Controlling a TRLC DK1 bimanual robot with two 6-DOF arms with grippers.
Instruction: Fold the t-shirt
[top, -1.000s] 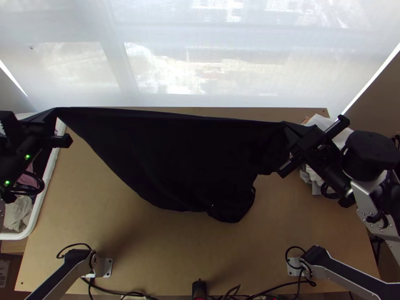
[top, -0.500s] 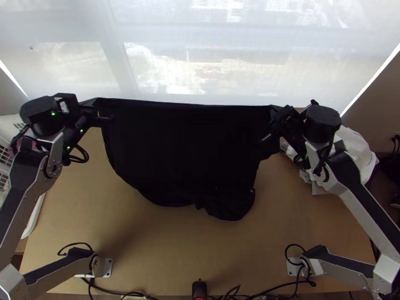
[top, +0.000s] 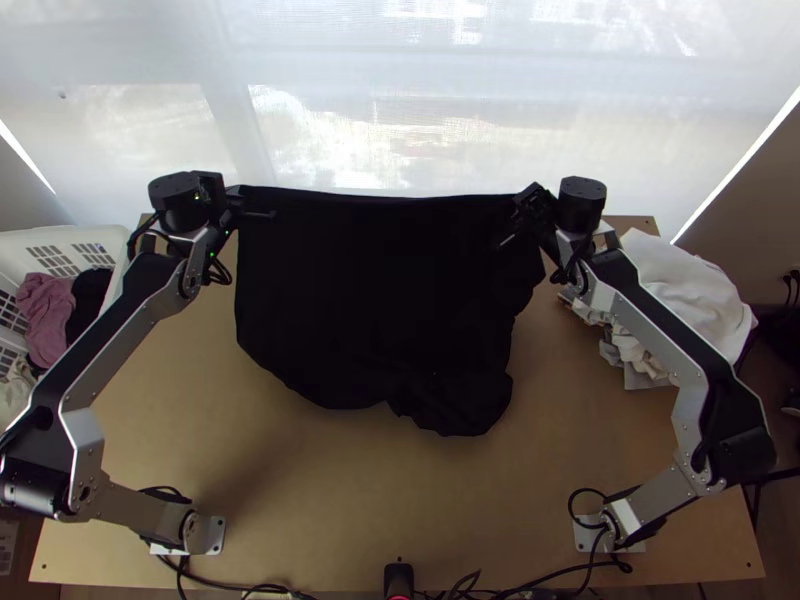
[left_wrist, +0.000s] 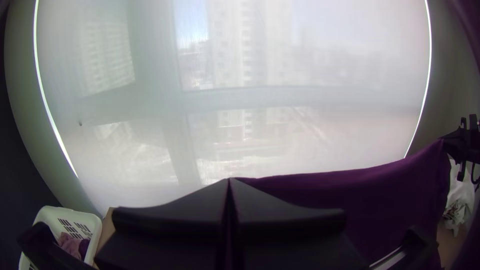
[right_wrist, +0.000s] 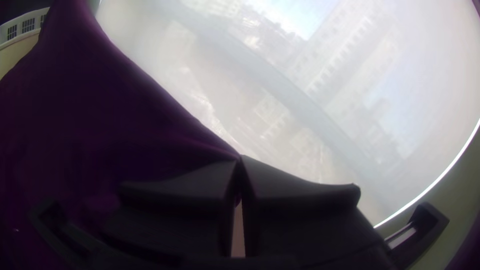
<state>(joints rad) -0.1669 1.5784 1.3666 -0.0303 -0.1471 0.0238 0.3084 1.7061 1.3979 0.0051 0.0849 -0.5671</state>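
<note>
The black t-shirt (top: 380, 290) hangs between both grippers in the top view, its upper edge stretched nearly straight and its lower part bunched over the table. My left gripper (top: 240, 201) is shut on the shirt's upper left corner, and my right gripper (top: 522, 212) is shut on the upper right one. In the left wrist view the fingers of my left gripper (left_wrist: 229, 181) meet, with the shirt (left_wrist: 395, 200), purple-looking there, running off from them. Cloth (right_wrist: 100, 110) leads to the closed tips of my right gripper (right_wrist: 240, 158) in the right wrist view.
A white basket (top: 75, 237) with clothes stands at the table's left edge. White and grey cloths (top: 690, 290) are heaped at the right edge. Behind the table (top: 330, 490) hangs a pale blind (top: 400, 120). Cables lie along the near edge.
Both grippers have moved inward and up the picture, the left one further, carrying the shirt along. Its upper edge spans less width, and its left side hangs steeper.
</note>
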